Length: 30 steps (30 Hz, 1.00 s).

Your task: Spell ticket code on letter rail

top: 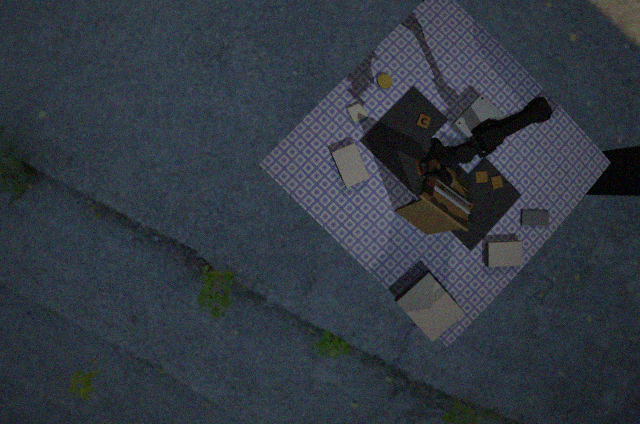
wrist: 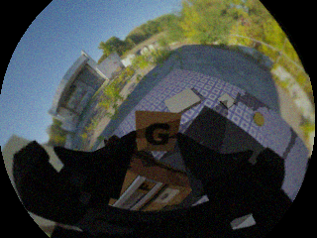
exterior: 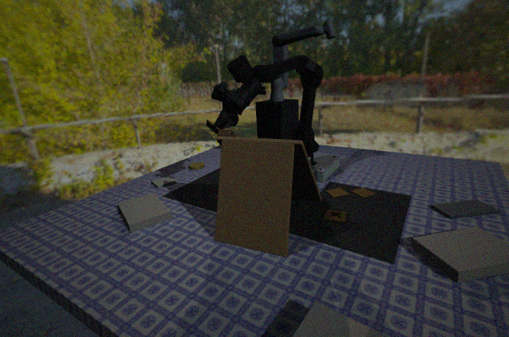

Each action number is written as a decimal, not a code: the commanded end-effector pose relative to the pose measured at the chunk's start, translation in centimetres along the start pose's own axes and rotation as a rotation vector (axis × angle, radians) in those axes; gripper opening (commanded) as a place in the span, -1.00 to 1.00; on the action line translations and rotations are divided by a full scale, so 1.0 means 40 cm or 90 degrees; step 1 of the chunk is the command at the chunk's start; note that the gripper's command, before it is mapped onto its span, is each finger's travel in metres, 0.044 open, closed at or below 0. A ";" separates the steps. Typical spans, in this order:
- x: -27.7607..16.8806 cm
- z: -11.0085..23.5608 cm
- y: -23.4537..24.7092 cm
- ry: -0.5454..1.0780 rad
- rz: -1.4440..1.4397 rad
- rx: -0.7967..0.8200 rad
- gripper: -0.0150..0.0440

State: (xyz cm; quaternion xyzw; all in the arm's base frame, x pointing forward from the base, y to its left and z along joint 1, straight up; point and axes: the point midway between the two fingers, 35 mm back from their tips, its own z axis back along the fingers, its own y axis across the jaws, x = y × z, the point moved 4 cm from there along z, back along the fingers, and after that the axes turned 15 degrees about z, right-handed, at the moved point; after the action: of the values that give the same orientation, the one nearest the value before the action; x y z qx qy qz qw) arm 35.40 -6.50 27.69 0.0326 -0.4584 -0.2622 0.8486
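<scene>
My gripper (top: 428, 167) (exterior: 222, 129) (wrist: 157, 134) is shut on an orange tile marked G (wrist: 158, 130), upright in the wrist view, near the top of the wooden board (top: 431, 217) (exterior: 254, 193). Whether the tile touches the board cannot be told. The rail's pale strips (top: 452, 197) (wrist: 138, 192) cross the board's sloped face; the tiles and any print there are unreadable. A tile marked C (top: 423, 120) lies on the dark mat (top: 408, 101) (exterior: 370, 238). Two more tiles (top: 481, 177) (exterior: 363, 192) lie beyond the board, and a marked tile (exterior: 335, 215) lies nearer it.
A yellow disc (top: 384, 80) (exterior: 196, 165) (wrist: 259, 119) and a small pale folded piece (top: 355, 111) (exterior: 163, 181) lie beyond the mat. Pale blocks (top: 349, 164) (exterior: 143, 211) (wrist: 182, 100) and a grey slab (top: 534, 217) (exterior: 464, 208) lie around it. A pale box (top: 483, 110) stands beside the arm.
</scene>
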 end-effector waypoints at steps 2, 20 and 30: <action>-0.026 0.036 0.067 0.013 0.018 0.049 -0.49; -0.165 0.087 0.247 0.056 0.154 0.115 -0.49; -0.248 0.122 0.332 0.064 0.235 0.147 -0.49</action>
State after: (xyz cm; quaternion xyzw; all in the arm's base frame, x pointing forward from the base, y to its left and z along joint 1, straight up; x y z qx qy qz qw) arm 33.16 9.04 27.55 0.0652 -0.4460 -0.0705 0.8899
